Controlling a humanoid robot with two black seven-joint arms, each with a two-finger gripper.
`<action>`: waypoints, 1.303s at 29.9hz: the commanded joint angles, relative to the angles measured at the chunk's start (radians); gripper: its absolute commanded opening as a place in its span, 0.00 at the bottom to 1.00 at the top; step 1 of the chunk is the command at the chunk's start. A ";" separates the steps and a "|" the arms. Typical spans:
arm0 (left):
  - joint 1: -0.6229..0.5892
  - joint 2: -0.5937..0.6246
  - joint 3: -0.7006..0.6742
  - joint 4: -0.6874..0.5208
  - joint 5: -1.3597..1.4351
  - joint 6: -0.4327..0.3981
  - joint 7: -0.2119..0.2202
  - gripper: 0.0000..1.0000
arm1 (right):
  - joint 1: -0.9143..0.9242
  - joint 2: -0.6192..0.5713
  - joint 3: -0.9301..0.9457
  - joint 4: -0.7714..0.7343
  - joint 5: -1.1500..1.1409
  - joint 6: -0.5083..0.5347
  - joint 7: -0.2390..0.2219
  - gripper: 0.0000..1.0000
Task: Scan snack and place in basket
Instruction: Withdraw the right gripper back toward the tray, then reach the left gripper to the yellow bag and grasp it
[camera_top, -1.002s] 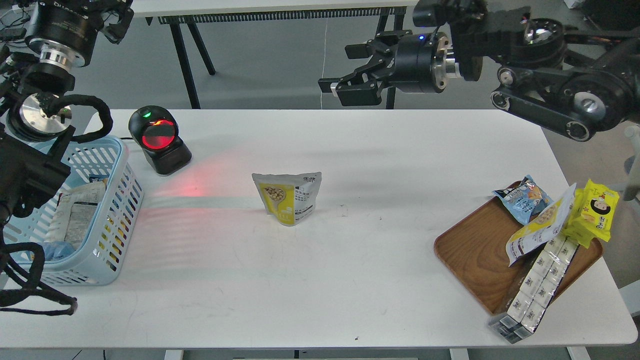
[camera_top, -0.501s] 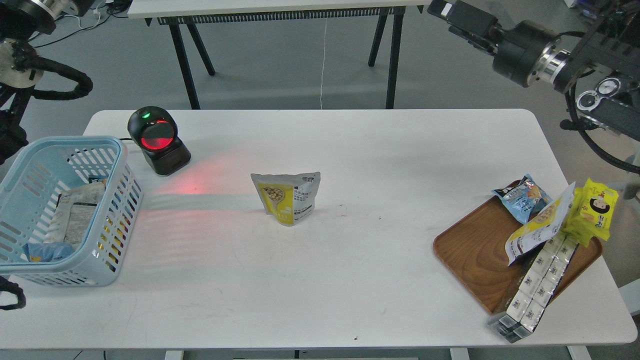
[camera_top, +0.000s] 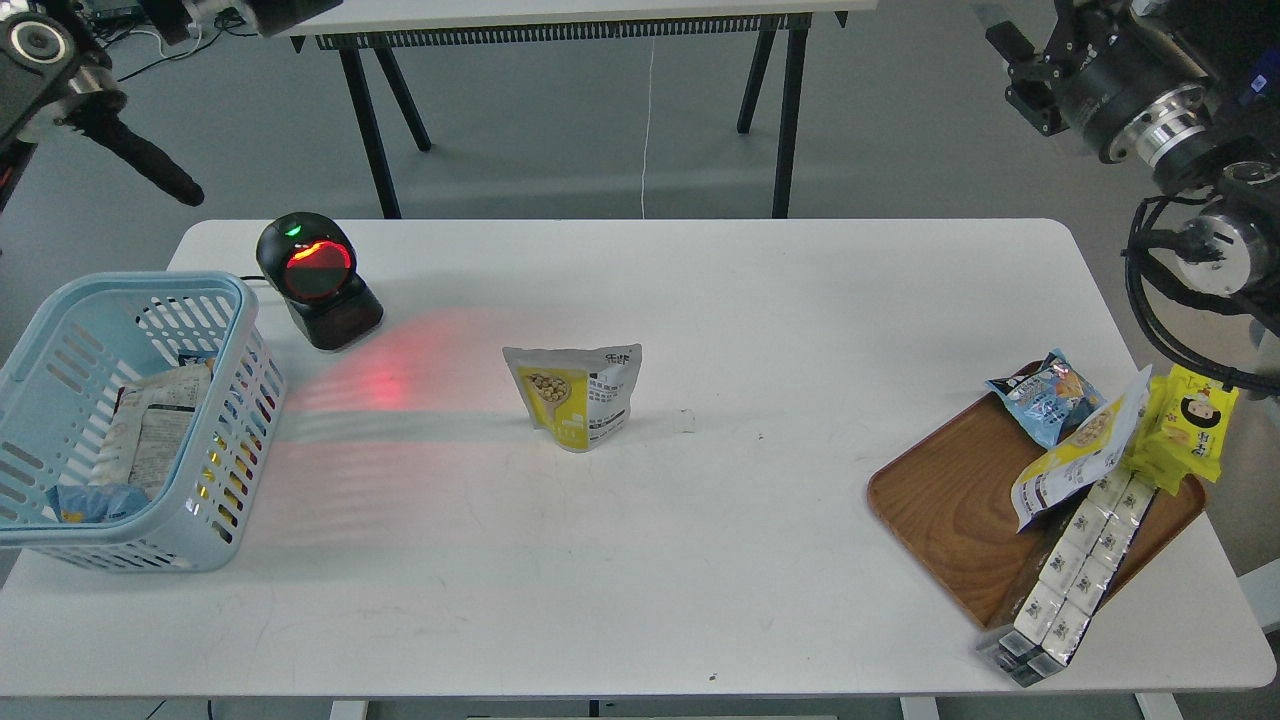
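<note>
The snack (camera_top: 577, 395), a yellow and white-grey pouch, stands upright near the middle of the white table (camera_top: 700, 560), with nothing touching it. The light blue basket (camera_top: 235, 330) stands at the left edge and holds several packs. My right gripper (camera_top: 1022, 70) is high at the top right, far from the snack. It is dark and seen partly, so its fingers cannot be told apart. My left arm (camera_top: 60, 60) is at the top left corner, and its gripper is cut off by the top edge.
A black scanner (camera_top: 315, 280) with a red lit window stands at the back left and throws red light on the table. At the right, a wooden tray (camera_top: 950, 510) holds a blue bag (camera_top: 1045, 395), a similar yellow pouch (camera_top: 1075, 455), a yellow cartoon pack (camera_top: 1190, 425) and white boxes (camera_top: 1075, 565).
Both arms have risen and pulled back to the upper corners. The right gripper went from above the table's back to the top right. The snack has not moved.
</note>
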 joint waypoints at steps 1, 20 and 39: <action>0.014 -0.009 0.038 -0.127 0.151 0.000 0.000 0.99 | -0.031 0.014 0.032 -0.040 0.113 0.045 0.000 0.99; 0.089 -0.100 0.340 -0.230 0.769 0.000 -0.005 0.99 | -0.235 0.101 0.266 -0.052 0.115 0.090 0.000 0.99; 0.146 -0.092 0.421 -0.087 1.006 0.015 -0.034 0.83 | -0.258 0.150 0.358 -0.066 0.118 0.127 0.000 0.99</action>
